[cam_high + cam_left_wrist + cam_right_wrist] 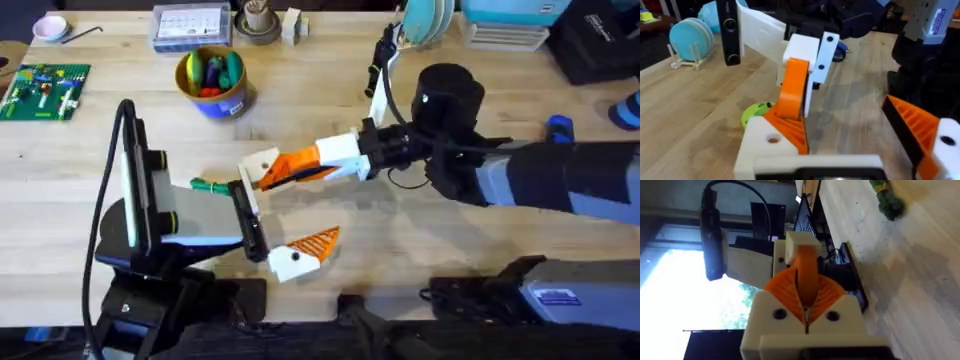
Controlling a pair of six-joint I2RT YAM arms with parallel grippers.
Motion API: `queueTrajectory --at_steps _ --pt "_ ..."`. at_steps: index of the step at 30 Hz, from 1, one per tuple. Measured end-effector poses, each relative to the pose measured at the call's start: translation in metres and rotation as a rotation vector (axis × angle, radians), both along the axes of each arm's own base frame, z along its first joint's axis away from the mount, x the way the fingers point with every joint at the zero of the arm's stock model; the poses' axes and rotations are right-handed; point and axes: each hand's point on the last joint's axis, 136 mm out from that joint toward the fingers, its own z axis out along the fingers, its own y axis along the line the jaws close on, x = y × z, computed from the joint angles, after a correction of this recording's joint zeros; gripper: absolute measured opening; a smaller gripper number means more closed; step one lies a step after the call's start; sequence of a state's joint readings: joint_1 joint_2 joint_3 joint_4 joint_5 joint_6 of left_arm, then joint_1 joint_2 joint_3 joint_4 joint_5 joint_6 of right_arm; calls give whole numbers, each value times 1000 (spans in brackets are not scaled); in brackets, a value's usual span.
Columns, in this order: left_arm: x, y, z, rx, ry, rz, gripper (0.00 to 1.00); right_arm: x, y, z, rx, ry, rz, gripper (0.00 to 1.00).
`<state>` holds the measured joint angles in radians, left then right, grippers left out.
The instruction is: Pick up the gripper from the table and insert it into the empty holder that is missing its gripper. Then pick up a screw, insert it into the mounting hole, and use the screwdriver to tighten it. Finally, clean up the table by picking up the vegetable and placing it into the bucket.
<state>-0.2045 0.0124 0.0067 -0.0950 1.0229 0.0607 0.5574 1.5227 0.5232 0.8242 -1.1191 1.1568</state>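
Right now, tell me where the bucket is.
The bucket stands at the overhead view's upper left, beyond the left claw, right of the green board.

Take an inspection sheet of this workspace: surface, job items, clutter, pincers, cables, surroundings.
Surface: wooden table, no spills seen.
Job's things: orange gripper wedge held at the white holder on the left arm; whether it is seated cannot be told. Vegetable lies on the table. Bucket is upright with colourful items inside.
Clutter: green board, clear box, green disc.
Pincers: right pincer shut on the wedge; left pincer open.
Cables: black cable loops over the left arm.
Surroundings: plate rack at the far edge.
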Motion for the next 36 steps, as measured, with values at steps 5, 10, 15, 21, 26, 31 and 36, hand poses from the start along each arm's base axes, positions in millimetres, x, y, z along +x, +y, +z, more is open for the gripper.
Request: queueTrajectory --at_steps 5,10,15,21,26,31,36 --pt "-4 -2 0 -1 1 -27 993 -2 3 0 -3 0 1 8" --pt "0 0 0 1 -1 -2 993 0 10 0 -10 -15 -27 8" --pt "4 2 0 2 -5 24 993 5 15 3 -13 -25 -49 8" --pt "5 3 0 4 -9 31 993 6 15 3 -14 -26 -52 8" --pt "5 3 0 5 -11 28 993 8 13 3 -13 -23 -51 8" --pt "2 1 0 4 -11 12 993 11 10 4 -8 -22 -48 8" --pt "2 1 0 4 -11 10 993 12 9 4 -7 -22 -46 8"
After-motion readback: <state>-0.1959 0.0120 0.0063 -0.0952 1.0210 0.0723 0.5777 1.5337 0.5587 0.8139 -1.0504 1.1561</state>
